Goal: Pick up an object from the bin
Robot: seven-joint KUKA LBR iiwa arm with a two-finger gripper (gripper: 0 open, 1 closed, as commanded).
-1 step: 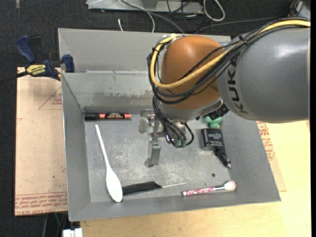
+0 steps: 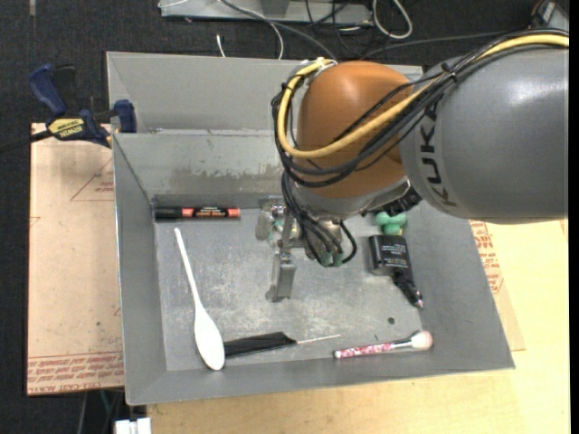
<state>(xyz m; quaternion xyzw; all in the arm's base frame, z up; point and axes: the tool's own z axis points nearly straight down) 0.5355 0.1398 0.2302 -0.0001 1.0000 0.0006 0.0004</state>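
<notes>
- the end effector [image 2: 280, 289] hangs low over the bare middle of the bin [image 2: 217, 165], tip close to the floor. nothing lies under it and nothing shows in its grip.
- its orange cover and cables hide much of it from above, so i cannot tell whether it is set wide or narrow.
- the loose things lie flat and some close together, mostly toward the walls, as things scattered on a flat floor would, so not each seems reachable without knocking another.
- the white spoon [image 2: 201, 310] lies to the left in the view, bowl toward the front wall.
- a black stick [image 2: 260, 343] lies near the front, its end just beside the spoon's bowl.
- a black marker [image 2: 194, 212] lies along the foot of the back wall, probably awkward to close around there.
- a pink-handled brush [image 2: 384, 346] lies at the front right. a black box [image 2: 389, 253] and a green piece [image 2: 392, 218] sit close under the arm.
- judgement: no pick has been made yet. the spoon looks the likeliest choice, though flat and thin.
</notes>
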